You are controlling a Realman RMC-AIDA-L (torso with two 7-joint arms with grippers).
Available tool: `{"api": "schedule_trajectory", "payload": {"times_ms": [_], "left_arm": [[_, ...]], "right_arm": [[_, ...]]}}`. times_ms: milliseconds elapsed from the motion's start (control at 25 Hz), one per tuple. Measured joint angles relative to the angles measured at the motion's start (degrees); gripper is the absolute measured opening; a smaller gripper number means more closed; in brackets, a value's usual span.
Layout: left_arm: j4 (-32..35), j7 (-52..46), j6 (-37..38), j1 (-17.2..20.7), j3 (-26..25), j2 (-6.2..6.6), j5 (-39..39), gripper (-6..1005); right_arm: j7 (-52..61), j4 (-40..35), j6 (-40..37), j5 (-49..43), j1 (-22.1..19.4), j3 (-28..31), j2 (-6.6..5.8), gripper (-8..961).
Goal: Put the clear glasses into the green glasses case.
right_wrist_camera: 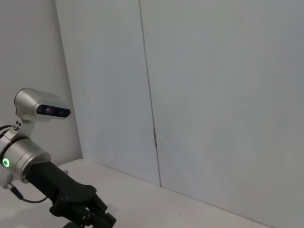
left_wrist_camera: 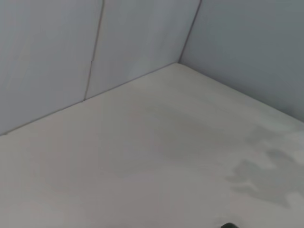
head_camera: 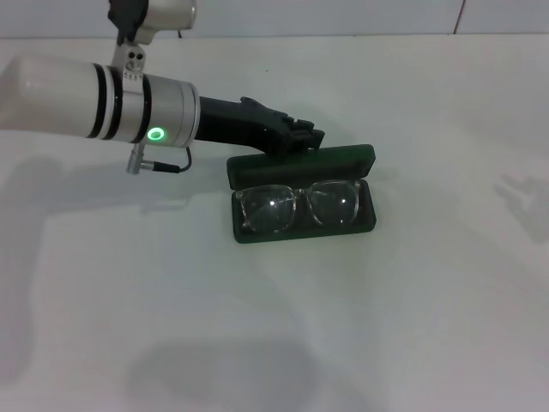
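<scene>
One arm matters here: your left gripper (head_camera: 302,137) sits just behind the raised lid of the green glasses case (head_camera: 304,225), fingers narrow, gripping nothing. The clear glasses (head_camera: 298,204) already lie inside, long axis parallel to the table's far edge.

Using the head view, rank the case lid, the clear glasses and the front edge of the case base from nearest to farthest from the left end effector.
1. The lid of the green glasses case: upright at the back, right by the left end effector.
2. The clear glasses: lying inside the open case, in front of the lid.
3. The front edge of the case base: on the side towards the robot.
</scene>
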Motion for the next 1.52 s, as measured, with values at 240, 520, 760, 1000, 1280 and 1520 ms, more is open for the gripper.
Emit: {"api": "schedule_trajectory", "payload": {"times_ms": [240,520,760,1000,1280,1520], "left_arm": [[-0.72,0.06,-0.36,0.47,0.00,-0.06,0.00,224],[-2.06,0.18,-0.37,0.57,0.41,-0.14,-0.05,232],[-2.96,0.47,0.25,1.04,1.94,-0.28,-0.46,238],[-3.05,0.69,0.47,2.28,6.09,-0.51,-0.56,245],[-1.54,5.17,5.61,3.50,6.77,-0.76,-4.23,252],[8.31,4.99,17.18,7.83,6.58,-0.34,-10.72,259]], "right_arm": [[-0.41,0.32,0.03,0.05,0.26,0.00,0.00,150],[-1.44,1.98,0.08,0.12,0.64,0.08,0.00,150],[-2.00,2.77,0.07,0.19,0.66,0.09,0.00,150],[-2.44,3.28,0.00,0.34,0.76,0.09,0.00,151],[-2.61,3.96,-0.12,1.05,0.72,0.08,-0.04,151],[-2.76,4.78,-0.33,-0.31,1.37,-0.36,-0.40,150]]}}
